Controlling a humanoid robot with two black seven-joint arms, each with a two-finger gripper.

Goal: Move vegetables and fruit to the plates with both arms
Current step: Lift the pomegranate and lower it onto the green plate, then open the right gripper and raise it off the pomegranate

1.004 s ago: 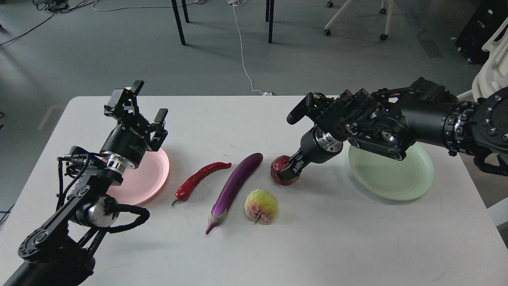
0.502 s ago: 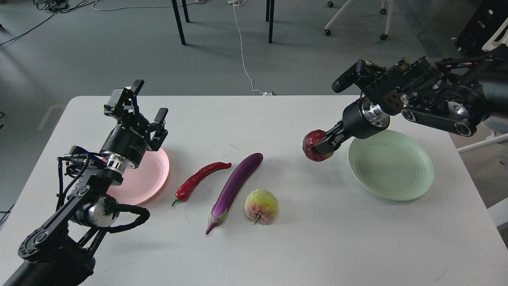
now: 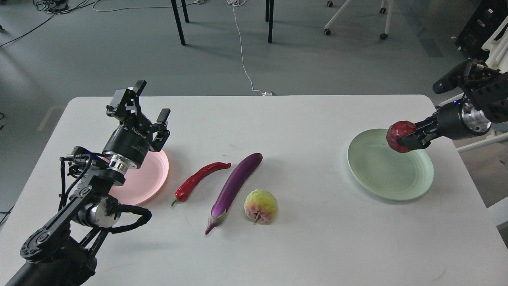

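The white table (image 3: 309, 246) had wide bare room along its near edge and across the middle, between the produce and the green plate (image 3: 391, 174). You could see that plate near the right edge and the pink plate (image 3: 149, 178) toward the left edge.

Your right gripper (image 3: 408, 139) was clamped on the pomegranate (image 3: 398, 136), held in the air over the far right rim of the green plate, clear of its surface. The fruit was round, dark red and glossy.

Your left gripper (image 3: 145, 105) stood with its fingers spread wide and pointing about level toward the far side of the table, holding nothing, above the far edge of the pink plate.

Between the plates lay three items, apart from one another:
- The chili (image 3: 198, 179), red and curved, just right of the pink plate, green stem toward you.
- The eggplant (image 3: 234, 186), long and purple, just beside the chili, pointed stem toward you.
- The green fruit (image 3: 260, 206), bumpy and blushed pink, just right of the eggplant's near end.

The left arm covered the left part of the pink plate. The right arm was cut off by the right border, and the gripper's fingers hid part of the pomegranate.
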